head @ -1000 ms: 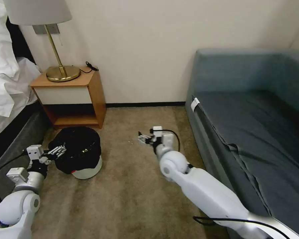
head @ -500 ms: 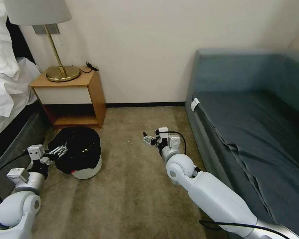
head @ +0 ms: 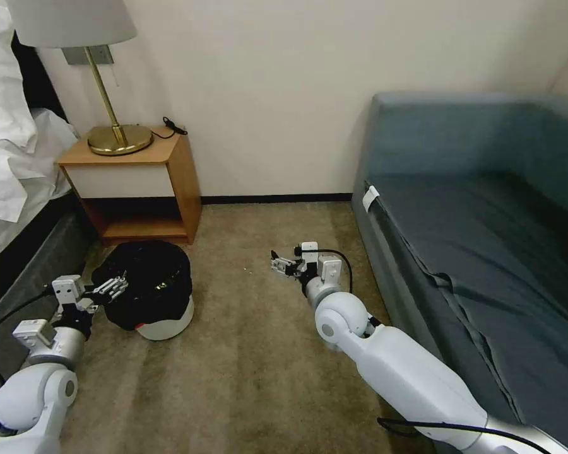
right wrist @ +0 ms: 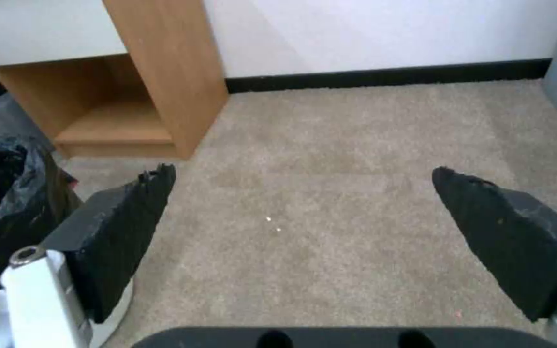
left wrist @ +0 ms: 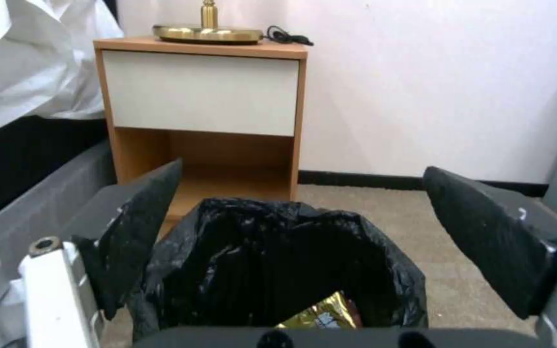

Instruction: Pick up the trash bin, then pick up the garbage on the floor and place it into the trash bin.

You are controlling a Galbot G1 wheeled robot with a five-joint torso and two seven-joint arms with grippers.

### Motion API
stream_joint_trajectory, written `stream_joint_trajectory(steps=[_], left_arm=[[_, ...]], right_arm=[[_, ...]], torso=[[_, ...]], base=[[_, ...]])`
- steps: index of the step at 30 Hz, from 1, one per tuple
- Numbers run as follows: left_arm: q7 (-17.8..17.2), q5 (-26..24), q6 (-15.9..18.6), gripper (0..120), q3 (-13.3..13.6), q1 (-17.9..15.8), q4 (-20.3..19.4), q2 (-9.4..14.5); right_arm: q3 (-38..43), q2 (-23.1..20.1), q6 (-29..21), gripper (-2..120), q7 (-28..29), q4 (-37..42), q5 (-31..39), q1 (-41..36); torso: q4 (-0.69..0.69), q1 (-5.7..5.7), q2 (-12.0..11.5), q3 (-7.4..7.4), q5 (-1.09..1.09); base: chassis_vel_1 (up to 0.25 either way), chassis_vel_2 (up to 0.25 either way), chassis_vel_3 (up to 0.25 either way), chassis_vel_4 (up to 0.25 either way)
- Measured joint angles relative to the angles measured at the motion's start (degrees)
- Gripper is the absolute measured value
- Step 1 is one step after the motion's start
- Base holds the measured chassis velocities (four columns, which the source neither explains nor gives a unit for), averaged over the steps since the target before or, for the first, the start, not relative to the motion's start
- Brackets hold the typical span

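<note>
Wooden nightstand (head: 146, 183) behind the trash bin (head: 150, 291) (both grippers wide open, empty): left gripper (head: 111, 288), right gripper (head: 281, 263).

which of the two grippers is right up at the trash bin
The left gripper, open at the trash bin and its black-bagged rim. The right gripper, also open, hangs over bare carpet, well clear of it.

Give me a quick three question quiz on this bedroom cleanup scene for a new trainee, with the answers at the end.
1. True or false: the left gripper is clamped on the trash bin.
2. Which garbage shows inside the bin?
A. gold snack wrapper
B. banana peel
C. bottle
3. Fill in: the right gripper hangs open over bare ____.

Key:
1. False; its jaws stand open at the black liner's rim.
2. A; the gold snack wrapper lies in the bag.
3. carpet.
</note>
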Motion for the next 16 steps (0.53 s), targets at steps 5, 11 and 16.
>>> stream_joint_trajectory(steps=[5,11,16], left_arm=[[-0.02,-0.02,-0.01,100,0.00,-0.01,0.03,0.00],[-0.03,-0.03,-0.04,100,0.00,-0.02,0.06,0.00],[-0.03,-0.03,-0.04,100,0.00,-0.02,0.06,0.00]], right_arm=[[-0.02,0.00,0.02,100,0.00,-0.02,0.02,0.01],[-0.05,0.01,0.03,100,0.00,-0.04,0.02,0.05],[-0.06,0.01,0.03,100,0.00,-0.05,0.02,0.05]], torso=[[0.00,0.00,0.00,0.00,0.00],[0.00,0.00,0.00,0.00,0.00],[0.00,0.00,0.00,0.00,0.00]], base=[[0.000,0.000,0.000,0.000],[0.000,0.000,0.000,0.000],[0.000,0.000,0.000,0.000]])
